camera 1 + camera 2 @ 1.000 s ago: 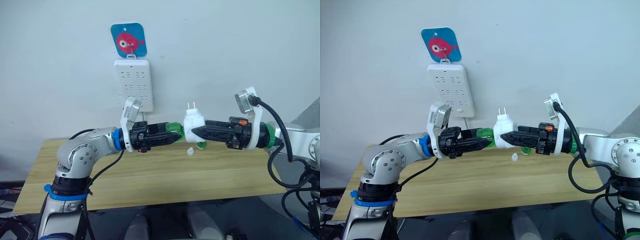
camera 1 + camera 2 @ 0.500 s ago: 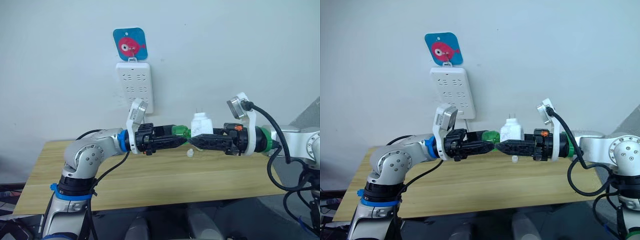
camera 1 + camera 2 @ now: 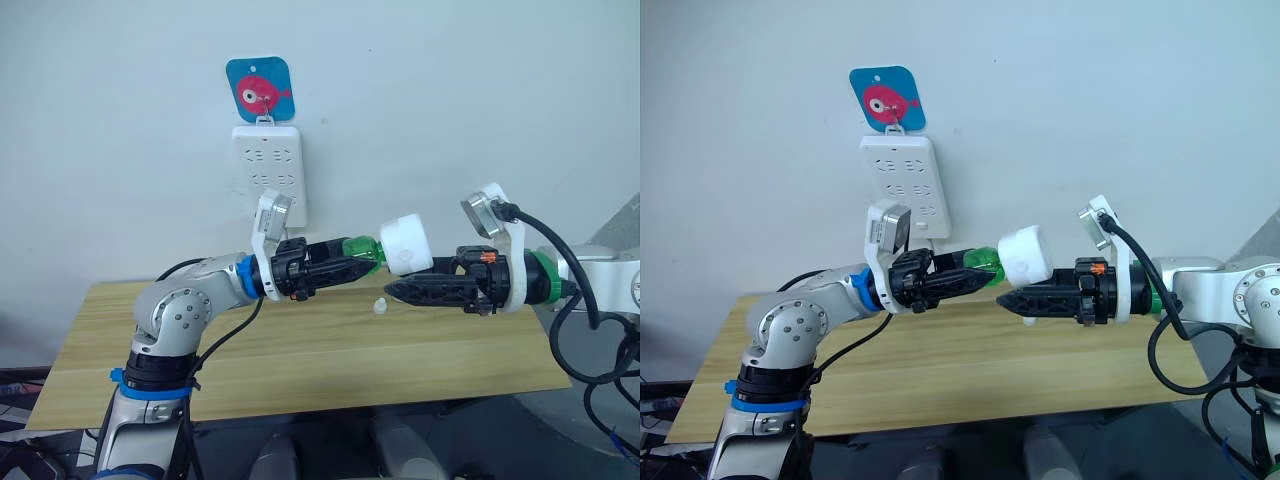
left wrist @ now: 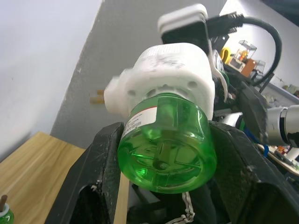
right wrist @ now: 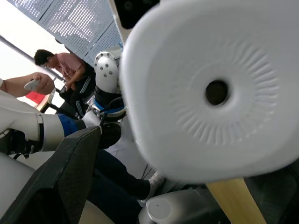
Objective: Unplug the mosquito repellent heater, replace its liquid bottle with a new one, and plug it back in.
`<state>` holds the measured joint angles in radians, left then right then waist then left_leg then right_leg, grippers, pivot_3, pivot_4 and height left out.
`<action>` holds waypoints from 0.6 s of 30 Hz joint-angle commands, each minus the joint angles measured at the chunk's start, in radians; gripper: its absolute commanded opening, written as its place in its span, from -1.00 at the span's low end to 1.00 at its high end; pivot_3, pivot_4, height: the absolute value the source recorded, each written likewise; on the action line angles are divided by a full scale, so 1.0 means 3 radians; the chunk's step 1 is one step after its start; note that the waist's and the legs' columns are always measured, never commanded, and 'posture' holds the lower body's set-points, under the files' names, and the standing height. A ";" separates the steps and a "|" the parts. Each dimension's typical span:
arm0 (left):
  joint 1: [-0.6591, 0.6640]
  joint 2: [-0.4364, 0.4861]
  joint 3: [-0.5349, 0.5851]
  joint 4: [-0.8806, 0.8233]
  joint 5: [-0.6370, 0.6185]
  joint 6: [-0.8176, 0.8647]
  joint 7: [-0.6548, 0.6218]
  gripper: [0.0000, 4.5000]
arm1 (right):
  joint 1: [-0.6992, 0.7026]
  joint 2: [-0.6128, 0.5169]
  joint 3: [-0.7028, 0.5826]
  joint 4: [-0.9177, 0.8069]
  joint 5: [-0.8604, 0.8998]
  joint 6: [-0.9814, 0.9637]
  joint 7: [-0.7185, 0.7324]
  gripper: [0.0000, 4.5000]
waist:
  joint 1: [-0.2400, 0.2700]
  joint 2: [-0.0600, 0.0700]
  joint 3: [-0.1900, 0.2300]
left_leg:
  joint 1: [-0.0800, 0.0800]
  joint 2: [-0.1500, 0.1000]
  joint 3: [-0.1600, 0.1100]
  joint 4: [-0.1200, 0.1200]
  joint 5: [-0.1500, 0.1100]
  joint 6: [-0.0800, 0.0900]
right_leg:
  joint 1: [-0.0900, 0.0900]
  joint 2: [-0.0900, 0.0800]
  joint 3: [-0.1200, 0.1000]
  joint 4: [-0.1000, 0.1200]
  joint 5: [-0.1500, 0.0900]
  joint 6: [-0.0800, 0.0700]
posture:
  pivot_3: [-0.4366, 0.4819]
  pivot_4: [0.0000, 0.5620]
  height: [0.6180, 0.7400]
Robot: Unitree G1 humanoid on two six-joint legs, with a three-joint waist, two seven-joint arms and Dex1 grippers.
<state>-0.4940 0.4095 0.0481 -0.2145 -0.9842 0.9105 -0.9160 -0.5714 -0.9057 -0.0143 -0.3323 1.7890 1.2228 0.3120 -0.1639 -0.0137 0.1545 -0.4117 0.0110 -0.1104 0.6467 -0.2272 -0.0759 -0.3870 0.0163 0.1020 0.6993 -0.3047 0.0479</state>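
Left hand (image 3: 362,266) clamping translucent green bottle (image 3: 361,250), rounded white heater (image 3: 405,246) attached

From the head camera I get even, fairly bright indoor light, soft enough that the power strip (image 3: 268,172) throws only a faint shadow on the wall (image 3: 480,90). No glare there, and the focus is crisp. My left wrist view is sharp on the green bottle (image 4: 166,144), which glows with light passing through; the background is soft. In my right wrist view the heater (image 5: 205,88) is blurred, and the far window (image 5: 28,51) is blown out white.
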 commanded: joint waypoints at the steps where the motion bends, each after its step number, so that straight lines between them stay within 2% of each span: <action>1: -0.0043 -0.0081 0.0101 0.0048 -0.0075 -0.0071 0.0058 0.06 | -0.0066 -0.0103 -0.0040 -0.0258 -0.0098 0.0042 0.0218 1.00 | 0.0002 0.0000 -0.0001 | 0.0000 0.0000 0.0000 0.0000 0.0000 0.0000 | 0.0000 0.0000 0.0000 0.0000 0.0000 0.0000 | -0.41 -0.76 1.00; 4: -0.0060 -0.0127 0.0136 0.0094 -0.0102 -0.0069 0.0082 0.06 | -0.0019 -0.0183 -0.0026 -0.0525 -0.0349 0.0062 0.0434 1.00 | 0.0001 0.0001 -0.0002 | 0.0000 0.0001 -0.0001 0.0000 0.0000 0.0000 | 0.0000 0.0000 -0.0001 0.0000 0.0000 0.0000 | -0.41 -0.76 1.00; 9: -0.0097 -0.0172 0.0182 0.0147 -0.0155 -0.0029 0.0096 0.06 | 0.0320 -0.0328 0.0009 -0.1181 -0.1353 -0.0300 0.1067 1.00 | 0.0011 -0.0001 -0.0008 | 0.0000 0.0001 -0.0003 -0.0001 0.0000 0.0000 | 0.0000 0.0000 -0.0004 -0.0002 -0.0006 0.0011 | -0.42 -0.76 1.00; 12: -0.0127 -0.0153 0.0207 0.0157 -0.0257 0.0061 0.0082 0.06 | 0.0814 -0.0349 -0.0161 -0.1290 -0.1886 -0.0718 0.1369 0.74 | 0.0023 -0.0007 -0.0016 | 0.0000 0.0000 -0.0002 0.0001 0.0000 0.0000 | 0.0002 -0.0001 -0.0002 -0.0003 -0.0007 0.0014 | -0.42 -0.76 1.00; 15: -0.0116 0.0000 0.0213 0.0106 -0.0391 0.0243 -0.0015 0.06 | 0.1205 -0.0411 -0.0364 -0.1067 -0.2463 -0.1164 0.1624 0.26 | 0.0032 -0.0011 -0.0022 | 0.0001 -0.0001 0.0000 0.0001 0.0000 0.0000 | 0.0003 0.0000 -0.0001 -0.0004 -0.0007 0.0014 | -0.44 -0.76 1.00; 18: -0.0123 0.0145 0.0229 0.0106 -0.0469 0.0353 -0.0085 0.06 | 0.1172 -0.0416 -0.0423 -0.0708 -0.2696 -0.1301 0.1757 -0.24 | 0.0007 -0.0013 -0.0025 | 0.0011 -0.0001 0.0007 0.0001 0.0000 0.0000 | 0.0009 -0.0001 0.0005 -0.0004 -0.0006 0.0017 | -0.46 -0.76 1.00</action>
<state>-0.5143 0.4375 0.0892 -0.1508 -1.0878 1.0045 -0.9152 -0.1993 -1.0219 -0.1065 -0.5737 1.0212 0.8768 0.8110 -0.1618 -0.0175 0.1471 -0.4067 0.0109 -0.1086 0.6468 -0.2272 -0.0760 -0.3826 0.0162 0.1034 0.6981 -0.3064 0.0529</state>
